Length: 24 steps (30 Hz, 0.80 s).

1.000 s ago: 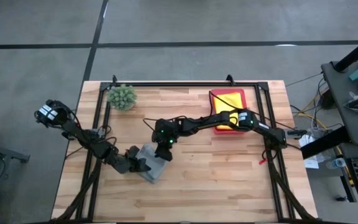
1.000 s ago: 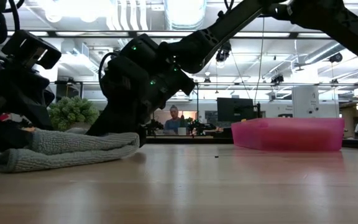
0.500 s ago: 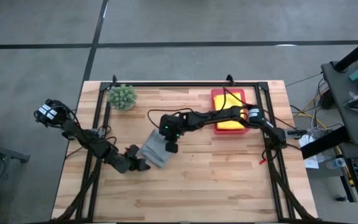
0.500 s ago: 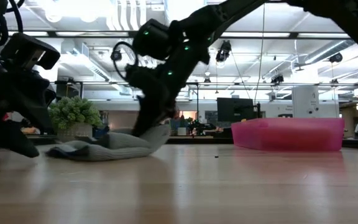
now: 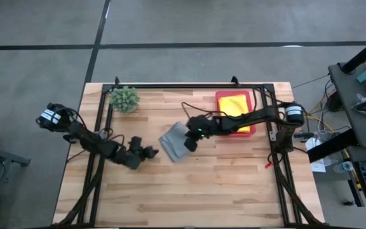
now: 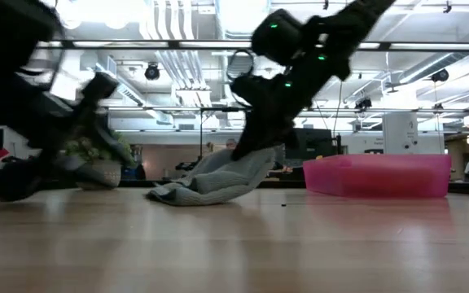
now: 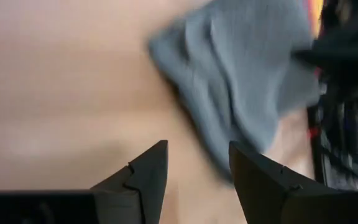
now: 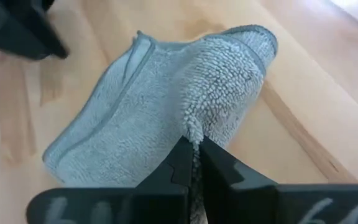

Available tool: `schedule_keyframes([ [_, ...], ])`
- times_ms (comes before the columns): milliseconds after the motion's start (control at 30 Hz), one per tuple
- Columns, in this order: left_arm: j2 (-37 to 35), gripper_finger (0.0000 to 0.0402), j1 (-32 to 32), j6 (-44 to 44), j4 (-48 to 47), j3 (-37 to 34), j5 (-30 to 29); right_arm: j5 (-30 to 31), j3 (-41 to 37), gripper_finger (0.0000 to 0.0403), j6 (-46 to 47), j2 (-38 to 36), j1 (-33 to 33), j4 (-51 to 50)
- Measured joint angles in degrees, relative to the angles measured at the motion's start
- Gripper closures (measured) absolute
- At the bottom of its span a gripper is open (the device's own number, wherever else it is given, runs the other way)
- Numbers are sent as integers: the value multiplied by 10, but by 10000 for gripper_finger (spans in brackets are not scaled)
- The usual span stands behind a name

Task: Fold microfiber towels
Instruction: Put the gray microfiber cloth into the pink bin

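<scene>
A grey microfiber towel lies bunched on the wooden table, left of the pink tray. My right gripper is shut on the towel's end nearest the tray. In the low view that end is raised. The towel's other end rests on the table. My left gripper stands open over bare wood just left of the towel, touching nothing. A yellow towel lies in the tray. My right gripper pinches a puckered bit of the grey towel's top between its two fingers, at the end toward the tray. The fingers slant down from the table's right. The held end is lifted and the towel slopes down to the table, slack.
A spiky green plant stands at the far left. The pink tray stands at the far right, close to the right arm. A black frame runs along the table's far edge and sides. Bare wood fills the near half.
My right gripper has gone toward the table's right edge and up, dragging the grey towel toward the tray. The towel's held end has risen while its other end slid along the table. My left gripper has swung a little toward the towel and turned, staying open.
</scene>
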Motion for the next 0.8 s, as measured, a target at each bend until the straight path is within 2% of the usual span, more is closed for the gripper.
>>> schedule_keyframes([
  [200,0,235,76,89,63,22,10,67,-73,394,59,-39,31,36],
  [333,12,203,100,92,66,33,68,81,-88,394,69,-44,47,34],
  [533,76,159,118,85,69,74,114,94,-89,394,62,-44,54,36],
  [800,174,155,151,73,70,144,158,96,-88,394,52,-44,58,36],
])
